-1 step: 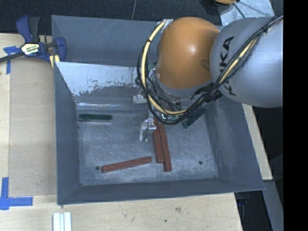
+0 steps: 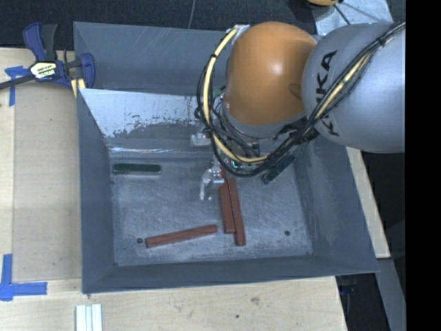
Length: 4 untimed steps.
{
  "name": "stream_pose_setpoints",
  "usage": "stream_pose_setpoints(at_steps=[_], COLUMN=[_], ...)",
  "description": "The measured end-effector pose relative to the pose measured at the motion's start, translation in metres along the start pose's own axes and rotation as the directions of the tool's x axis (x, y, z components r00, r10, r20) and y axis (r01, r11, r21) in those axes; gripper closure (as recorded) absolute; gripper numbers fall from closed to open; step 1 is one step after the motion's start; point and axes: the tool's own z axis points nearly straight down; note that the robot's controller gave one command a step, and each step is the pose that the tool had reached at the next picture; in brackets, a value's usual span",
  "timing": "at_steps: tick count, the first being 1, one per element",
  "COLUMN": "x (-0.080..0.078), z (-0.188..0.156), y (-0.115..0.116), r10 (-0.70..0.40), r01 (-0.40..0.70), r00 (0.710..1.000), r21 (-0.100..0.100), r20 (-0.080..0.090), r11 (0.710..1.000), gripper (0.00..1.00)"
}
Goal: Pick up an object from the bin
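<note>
Hanging low over the middle of the bin (image 2: 95,212), the pincer (image 2: 212,182) sits half under the arm's orange cover (image 2: 269,74), so whether it is apart or together cannot be told. Just beside it a pair of red-brown sticks (image 2: 232,211) lies side by side, upper ends running under the wrist. A single red-brown stick (image 2: 180,236) lies near the front wall and a green stick (image 2: 136,169) well apart. A good grasp likely means centring across the pair's width, closing squarely and lifting straight.
</note>
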Motion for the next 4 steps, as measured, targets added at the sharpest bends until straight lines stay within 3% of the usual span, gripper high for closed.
stream_pose_setpoints(at_steps=[1, 2, 3, 4], x=[0.014, 0.056, 0.071, 0.071], z=[0.03, 0.097, 0.146, 0.146], y=[0.001, -0.024, 0.011, 0.011], r10=[-0.067, -0.102, -0.232, -0.232], r01=[0.067, 0.102, 0.232, 0.232], r00=[0.998, 0.995, 0.972, 0.973], r21=[0.0, 0.0, -0.001, -0.001], r20=[0.006, 0.002, 0.021, 0.021], r11=[0.998, 0.995, 0.973, 0.973], gripper=[0.0, 0.0, 1.0, 1.0])
